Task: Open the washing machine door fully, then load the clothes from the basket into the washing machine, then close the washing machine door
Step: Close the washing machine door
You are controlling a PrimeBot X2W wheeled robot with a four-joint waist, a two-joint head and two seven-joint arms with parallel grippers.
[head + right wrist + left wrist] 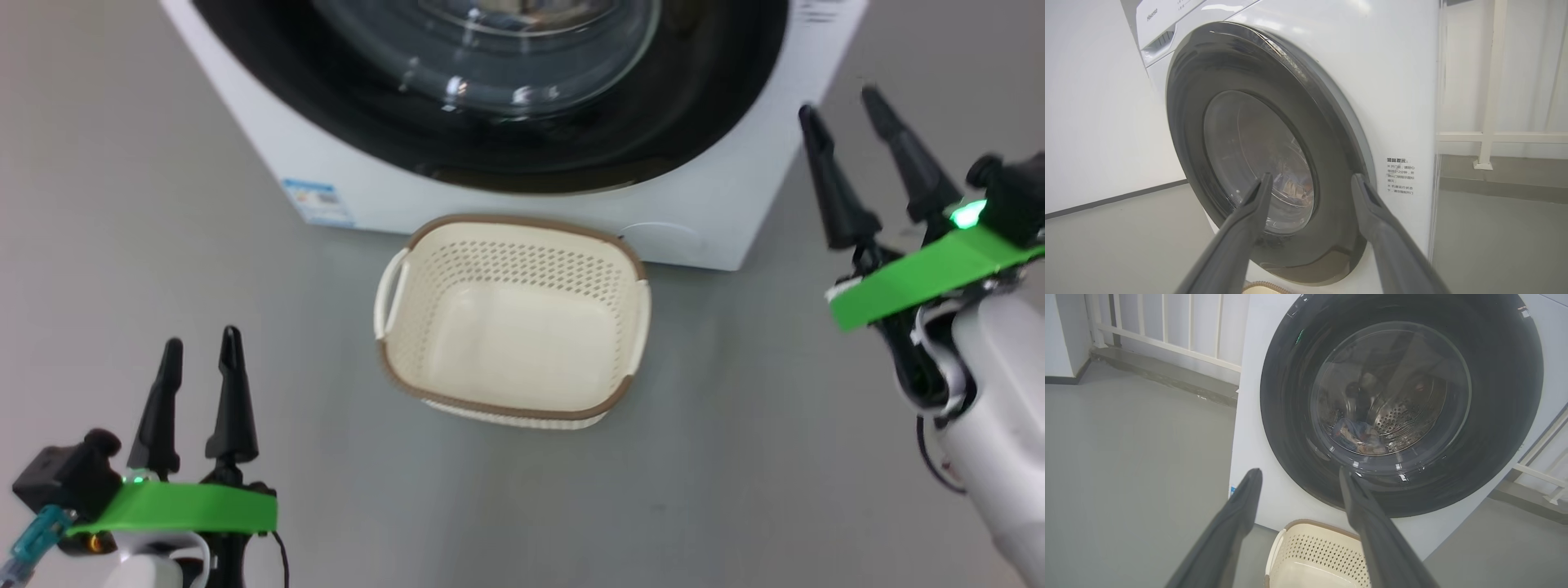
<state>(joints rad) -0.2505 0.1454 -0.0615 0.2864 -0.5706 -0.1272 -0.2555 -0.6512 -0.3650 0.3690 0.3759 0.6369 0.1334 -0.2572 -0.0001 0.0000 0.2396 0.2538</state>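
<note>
Left hand (202, 339): two long dark fingers (231, 392) spread wide, grasping nothing, low at the robot's left over the grey floor (735, 490). Right hand (839, 102): likewise released and touching nothing, raised near the front right corner of the large white front-loading washing machine (735, 204). The big round glossy black washing machine door (694, 106) sits closed against the front, with light-blue printed clothes (1359, 436) behind its glass in the steel drum (1404, 416). The small cream-white perforated plastic basket (522, 222), brown-rimmed, stands on the floor just before the machine.

"Hisense" on the washing machine (1396, 77)
</note>
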